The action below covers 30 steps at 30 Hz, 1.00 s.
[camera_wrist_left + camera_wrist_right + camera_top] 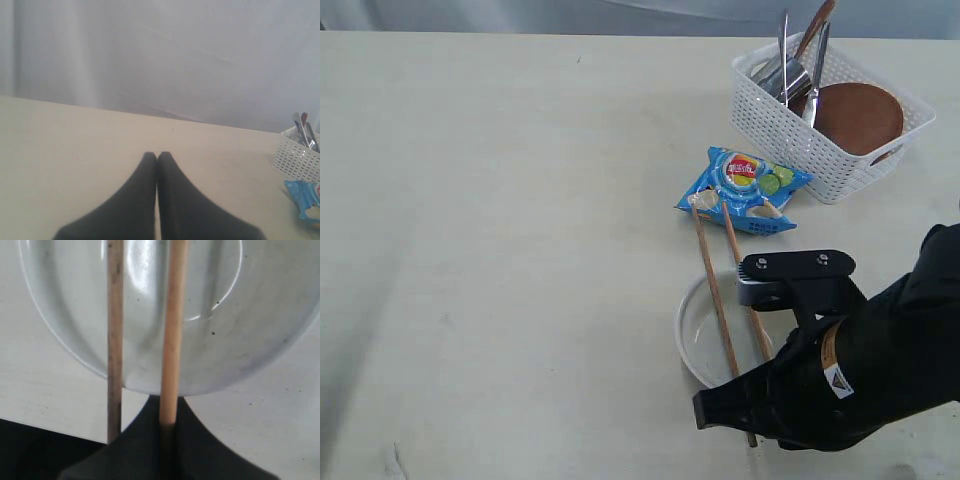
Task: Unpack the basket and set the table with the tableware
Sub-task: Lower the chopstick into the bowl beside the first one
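**Basket and tableware.** The white basket [775,125] is standing at the far right of the counter [520,250]. It is holding a reddish-brown plate [858,118], a steel cup [790,78], steel cutlery [818,70] and a dark spoon [817,25], the last two leaning upright. A white bowl [698,340] is sitting on the counter well in front of the basket. Two wooden chopsticks [713,285] are lying across the bowl.

**Surface and room.** The counter is showing a pale cream top with faint grain and a few small marks. A pale grey backdrop [150,50] is hanging behind its far edge.

**Surroundings.** A blue snack bag [745,188] is lying just beside the basket, between it and the bowl. The far tips of the chopsticks are resting on the bag.

**Pincers.** The right pincer [167,412] is clamping the near end of one chopstick, while the other chopstick is passing beside it. The right arm [880,360] is covering the near right part of the bowl's rim. The left pincer [157,162] is hanging over bare counter, its fingers pressed together on nothing.
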Tool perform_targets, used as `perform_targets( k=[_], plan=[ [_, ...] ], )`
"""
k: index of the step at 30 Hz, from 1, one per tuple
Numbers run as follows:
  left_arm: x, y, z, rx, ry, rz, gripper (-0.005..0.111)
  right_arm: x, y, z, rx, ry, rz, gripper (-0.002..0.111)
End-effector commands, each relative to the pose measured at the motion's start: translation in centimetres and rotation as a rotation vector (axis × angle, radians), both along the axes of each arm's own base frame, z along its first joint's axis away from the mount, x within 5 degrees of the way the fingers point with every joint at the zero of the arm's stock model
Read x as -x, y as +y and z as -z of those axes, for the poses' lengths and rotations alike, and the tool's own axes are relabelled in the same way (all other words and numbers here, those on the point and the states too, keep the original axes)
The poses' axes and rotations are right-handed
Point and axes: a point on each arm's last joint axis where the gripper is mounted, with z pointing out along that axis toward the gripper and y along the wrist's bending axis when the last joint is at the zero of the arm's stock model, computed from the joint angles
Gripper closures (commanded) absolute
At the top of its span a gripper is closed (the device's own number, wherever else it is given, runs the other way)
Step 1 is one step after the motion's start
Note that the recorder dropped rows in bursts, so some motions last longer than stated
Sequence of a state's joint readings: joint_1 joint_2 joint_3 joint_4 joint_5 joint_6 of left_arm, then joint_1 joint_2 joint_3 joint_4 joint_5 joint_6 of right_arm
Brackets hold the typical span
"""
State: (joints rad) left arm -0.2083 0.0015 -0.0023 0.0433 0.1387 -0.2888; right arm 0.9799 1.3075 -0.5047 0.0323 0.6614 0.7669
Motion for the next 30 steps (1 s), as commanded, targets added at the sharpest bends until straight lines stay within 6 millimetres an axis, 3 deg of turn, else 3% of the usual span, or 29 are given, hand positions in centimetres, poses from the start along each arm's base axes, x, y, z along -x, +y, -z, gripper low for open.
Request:
perform_targets(
  k=[1, 30],
  plan=[
    [0.0, 0.0, 0.07, -0.015, -0.003, 0.002, 0.107, 0.02, -0.07, 0.16, 0.006, -0.005, -0.011, 0.109],
    [0.0, 0.0, 0.07, -0.015, -0.003, 0.002, 0.107, 0.16, -0.26, 0.2, 0.027, 0.012, -0.009, 0.108]
  ],
)
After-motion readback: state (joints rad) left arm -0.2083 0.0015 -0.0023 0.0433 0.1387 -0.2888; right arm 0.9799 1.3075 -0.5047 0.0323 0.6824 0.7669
